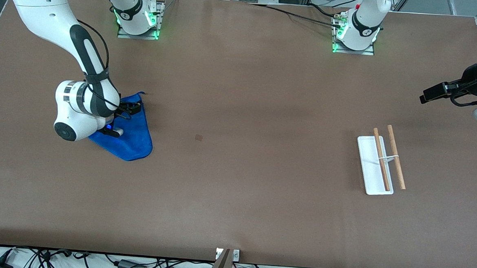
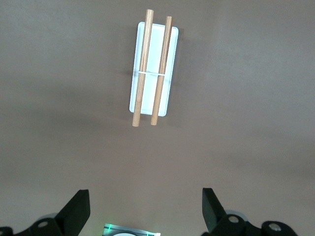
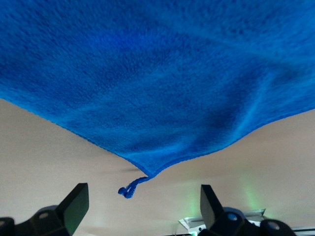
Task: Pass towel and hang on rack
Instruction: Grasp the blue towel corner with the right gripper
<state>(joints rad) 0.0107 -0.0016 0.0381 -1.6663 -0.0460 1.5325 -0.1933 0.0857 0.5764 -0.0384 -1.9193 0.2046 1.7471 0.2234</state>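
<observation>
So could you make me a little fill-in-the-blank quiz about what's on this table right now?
1. The towel lying on the table is coloured ____.
2. The rack carries ____ wooden bars.
3. The right gripper, fingers open, is down over the ____.
4. The left gripper waits in the air with its fingers ____.

Missing words: blue; two; towel; open

towel (image 1: 134, 138): part hidden under right arm's wrist | left gripper (image 1: 428, 95): arm cut by front view's edge
</observation>
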